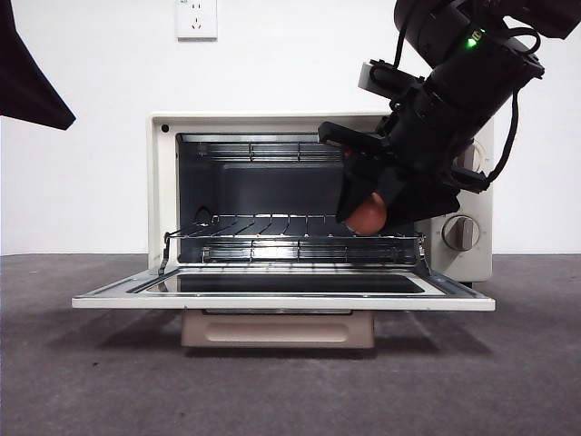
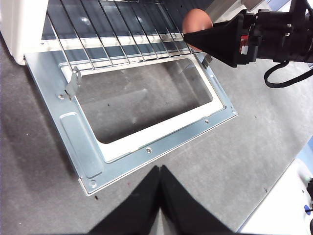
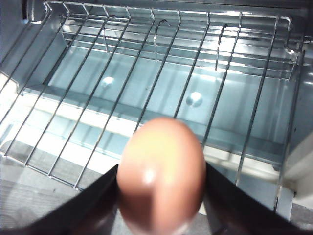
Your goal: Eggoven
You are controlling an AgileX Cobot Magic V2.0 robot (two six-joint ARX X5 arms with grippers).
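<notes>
The cream-white toaster oven [image 1: 163, 182] stands open, its door [image 1: 272, 295] folded down flat and its wire rack [image 1: 290, 232] pulled partly out. My right gripper [image 1: 368, 213] is shut on the reddish-brown egg [image 1: 367, 218] and holds it just above the rack's right front part. The egg fills the near part of the right wrist view [image 3: 161, 176] between the two black jaws, above the rack [image 3: 146, 83]. My left gripper [image 2: 160, 169] is shut and empty, above the table in front of the door [image 2: 88, 147]. The left wrist view also shows the egg [image 2: 196, 22].
The oven's two knobs [image 1: 461, 232] are on its right panel, partly behind the right arm. The beige handle [image 1: 277, 329] hangs under the open door. A wall socket [image 1: 196, 18] is on the white wall. Grey table [image 1: 91, 381] lies in front.
</notes>
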